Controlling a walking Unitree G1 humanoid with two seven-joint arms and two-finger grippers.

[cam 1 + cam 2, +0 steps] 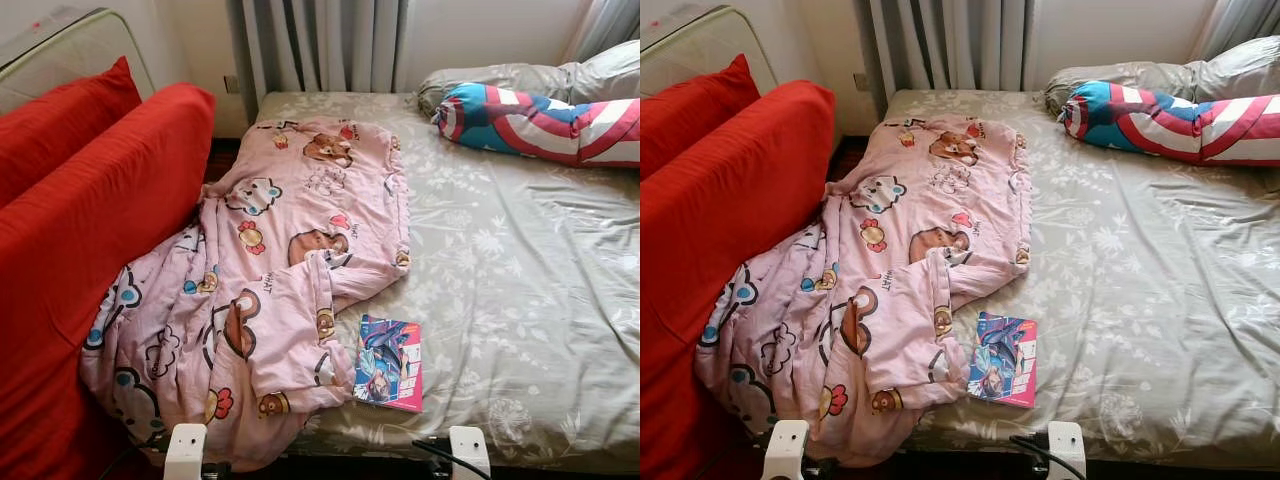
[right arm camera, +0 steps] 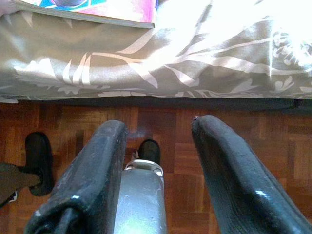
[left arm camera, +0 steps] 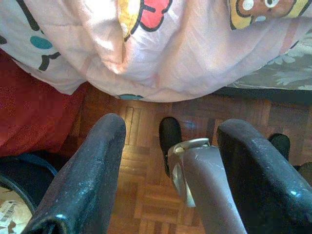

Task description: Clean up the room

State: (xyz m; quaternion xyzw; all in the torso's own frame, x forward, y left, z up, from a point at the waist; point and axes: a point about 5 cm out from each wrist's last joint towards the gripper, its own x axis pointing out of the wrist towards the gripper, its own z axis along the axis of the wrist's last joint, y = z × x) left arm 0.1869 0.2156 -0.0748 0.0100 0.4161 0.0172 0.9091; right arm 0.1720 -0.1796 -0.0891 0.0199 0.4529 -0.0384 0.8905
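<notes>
A red sofa (image 1: 90, 230) stands along the left, its back cushions a little apart from the side of the bed (image 1: 520, 300). Next comes the pink cartoon-print blanket (image 1: 270, 280), lying crumpled down the left part of the bed; its lower left corner spills off the mattress between sofa and bed and hangs toward the parquet floor (image 3: 146, 195). Just right of the blanket's lower edge, a colourful book (image 1: 390, 363) lies flat on the grey-green floral sheet (image 1: 500, 260), near the foot edge of the bed and touching the blanket's fold. Farther right, at the head end, a red, white and blue striped bolster (image 1: 545, 122) lies across the sheet with a grey pillow (image 1: 500, 80) behind it. Grey curtains (image 1: 320, 45) hang at the far wall.

The left gripper (image 3: 170, 146) hangs low at the foot of the bed, pointing down at the floor; its fingers (image 3: 90, 180) are spread apart with nothing between them, and the hanging blanket corner is just beyond the fingertips, not touching them. The right gripper (image 2: 158, 129) hangs likewise over the parquet, fingers (image 2: 234, 170) apart and empty; the draped edge of the sheet is just beyond them, and the book's edge (image 2: 97, 12) lies on top of the mattress above that, well clear of the fingers.
</notes>
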